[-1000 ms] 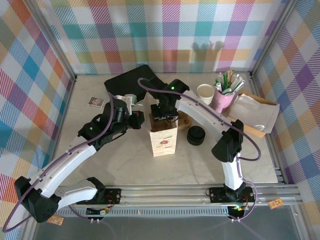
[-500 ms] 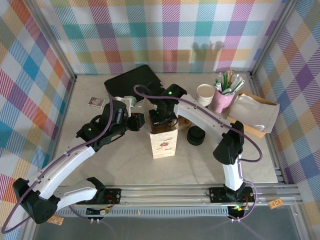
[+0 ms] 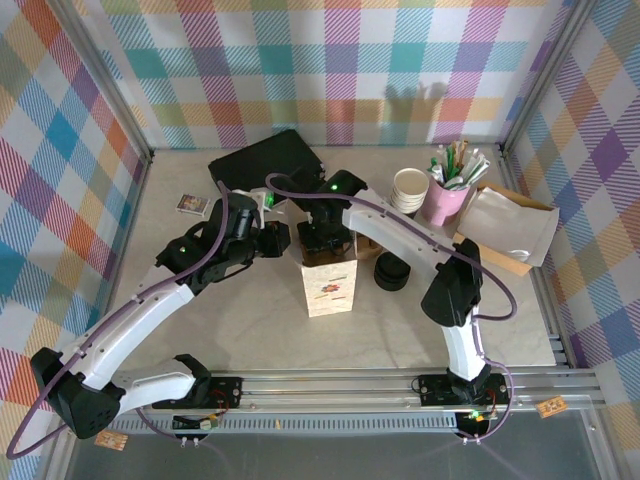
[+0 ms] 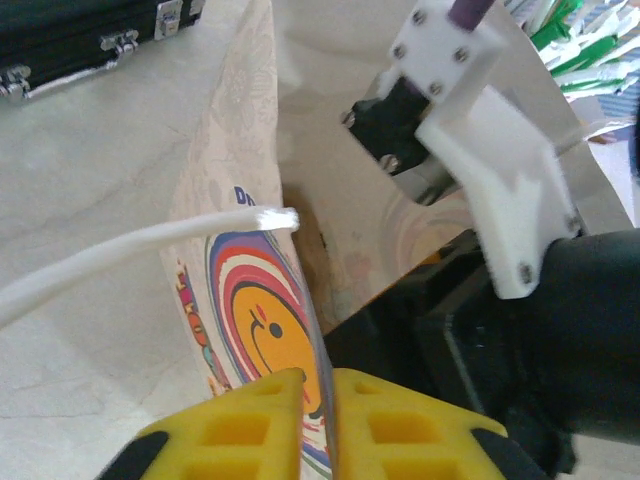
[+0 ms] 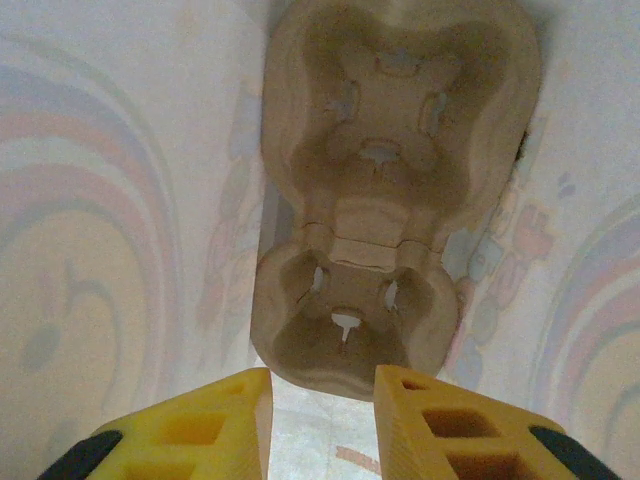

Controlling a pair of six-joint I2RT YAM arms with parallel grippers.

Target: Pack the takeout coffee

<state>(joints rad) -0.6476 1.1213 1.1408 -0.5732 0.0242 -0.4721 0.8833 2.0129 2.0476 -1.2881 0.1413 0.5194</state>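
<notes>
A white paper bag (image 3: 329, 286) with a smiley print stands mid-table. My left gripper (image 4: 332, 388) is shut on its left wall at the rim (image 4: 300, 300). My right gripper (image 5: 322, 388) is open and reaches down into the bag mouth (image 3: 326, 244), just above an empty brown pulp cup carrier (image 5: 390, 190) lying on the bag's floor. A stack of cream-white paper cups (image 3: 410, 186) stands at the back right beside the pink cup; its lower band is hidden from above.
A pink cup of sticks and straws (image 3: 447, 198) stands next to the cream cups. Black lids (image 3: 392, 271) are stacked right of the bag. A black case (image 3: 268, 160) lies at the back, a small card (image 3: 192, 204) at the left, and flat bags (image 3: 510, 232) at the right.
My right gripper has shifted a little left and lower into the bag mouth. My left arm has barely moved while still holding the bag's edge.
</notes>
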